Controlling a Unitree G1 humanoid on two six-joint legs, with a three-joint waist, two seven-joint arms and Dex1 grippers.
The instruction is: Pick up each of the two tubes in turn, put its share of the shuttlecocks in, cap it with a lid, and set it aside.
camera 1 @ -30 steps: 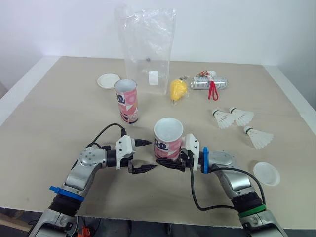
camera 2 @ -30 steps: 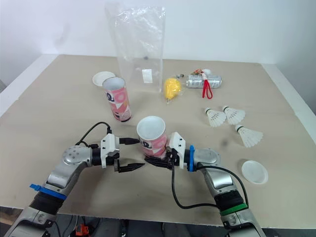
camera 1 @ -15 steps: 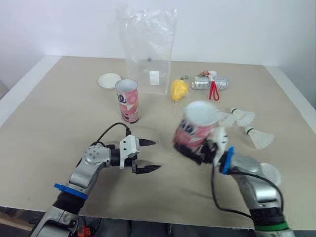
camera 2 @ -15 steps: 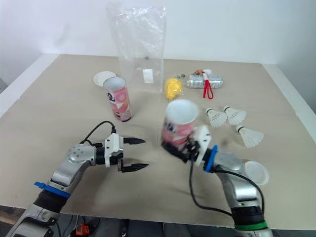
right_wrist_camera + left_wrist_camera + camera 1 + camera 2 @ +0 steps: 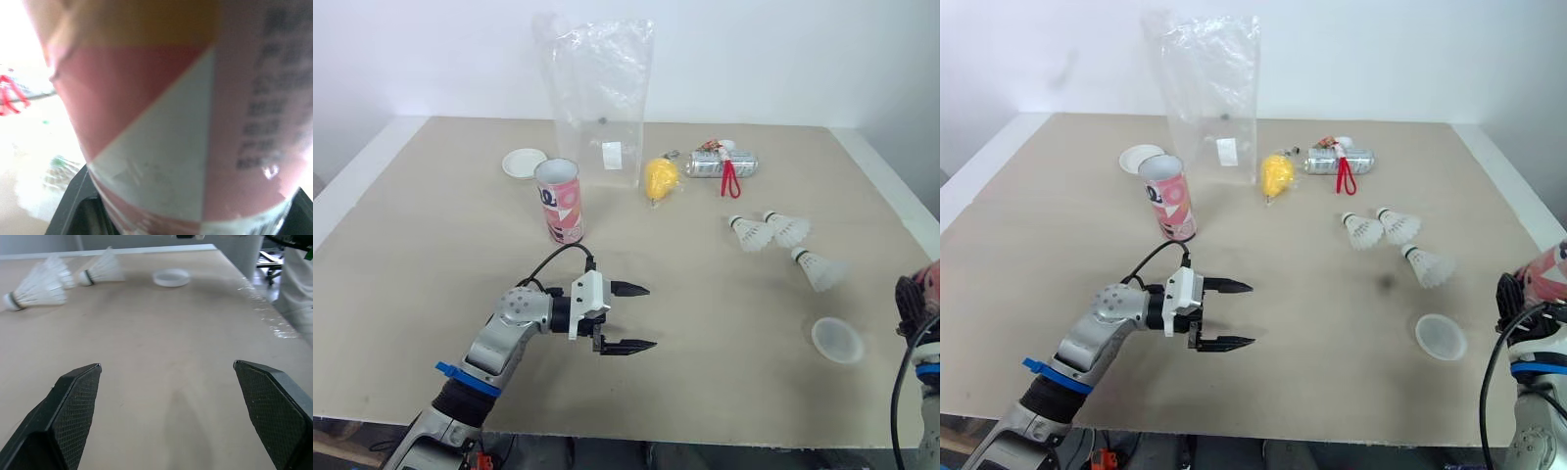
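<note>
One pink tube [image 5: 560, 201] stands open-topped on the table at the back left. My right gripper [image 5: 1516, 297] sits at the far right edge, shut on the other pink tube [image 5: 161, 98], whose tip [image 5: 1552, 266] pokes up there. Three shuttlecocks [image 5: 747, 233] [image 5: 789, 228] [image 5: 821, 270] lie right of centre. One white lid [image 5: 836, 339] lies near the right front, another lid [image 5: 524, 162] at the back left. My left gripper [image 5: 650, 317] hovers open over bare table in the front middle; its wrist view looks toward the shuttlecocks [image 5: 36, 290] and the lid [image 5: 171, 277].
A tall clear plastic bag [image 5: 599, 98] stands at the back centre. Beside it lie a yellow object [image 5: 662, 178] and a silver can with a red strap [image 5: 726, 164]. The table's right edge [image 5: 901, 211] runs close to my right gripper.
My right arm has swung the pink tube from the table's middle out to the far right edge. The left gripper has shifted a little rightward, still open.
</note>
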